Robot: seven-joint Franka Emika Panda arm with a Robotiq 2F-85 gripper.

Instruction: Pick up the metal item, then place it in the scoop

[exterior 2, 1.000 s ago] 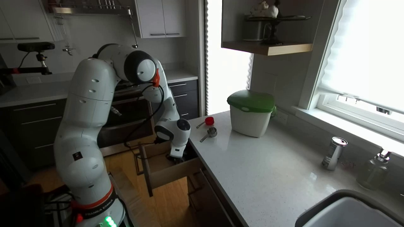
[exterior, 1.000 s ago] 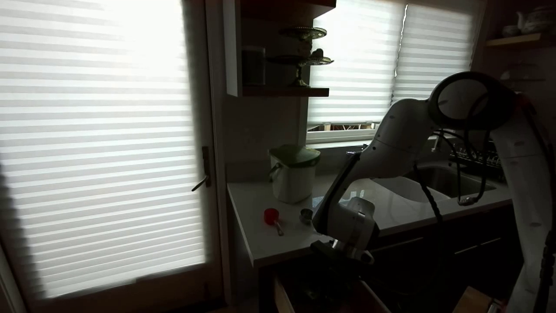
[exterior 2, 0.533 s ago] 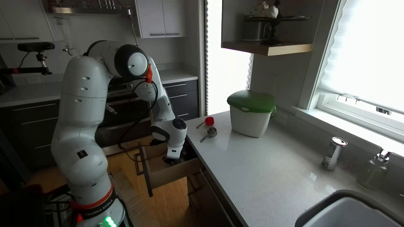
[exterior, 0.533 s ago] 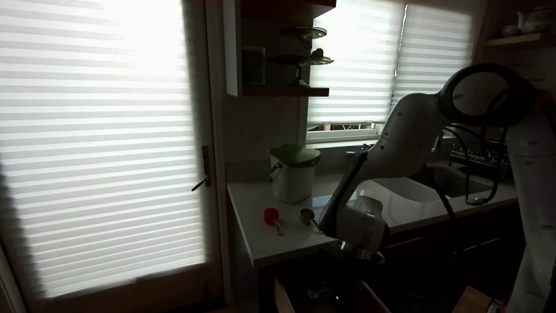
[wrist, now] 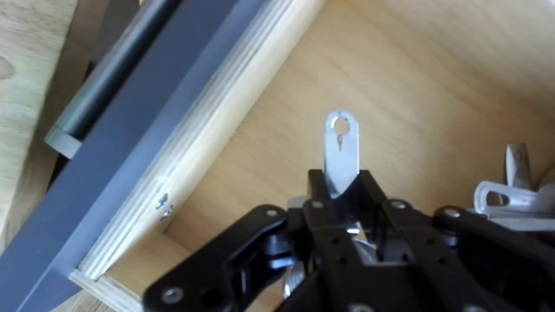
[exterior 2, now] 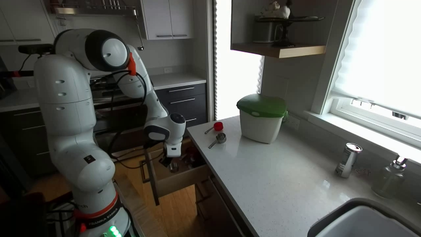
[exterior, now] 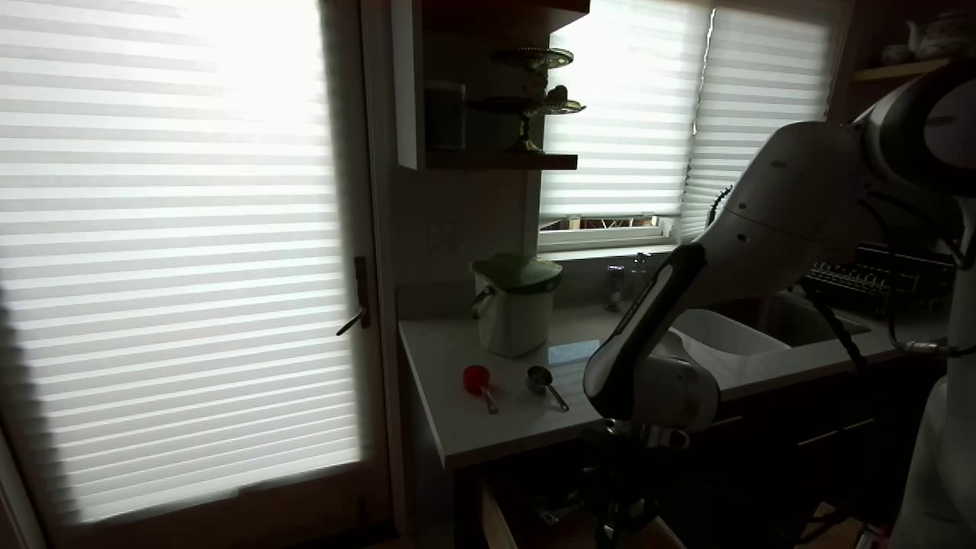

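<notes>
Dim kitchen, pale counter (exterior 2: pixel 279 191), and the pulled-out drawer (exterior 2: pixel 184 180) is where the action is. From my end the tool (wrist: pixel 341 178) looks clamped on the metal item (wrist: pixel 342 161): both fingers (wrist: pixel 317 184) hug the flat handle, holed tip poking out past them. What I take for its cup end (exterior 2: pixel 173 167) shows below the tool in an exterior view; can't tell if it's clear of the drawer floor. For the lift I'd go straight up and slow, since a thin handle with the weight likely at one end could swivel. Clear the counter edge before moving sideways. Two candidates up there, a steel scoop (exterior 2: pixel 221 138) and a red scoop (exterior 2: pixel 218 126); I'd guess the steel one. Come in from above, seat it, then let go.
</notes>
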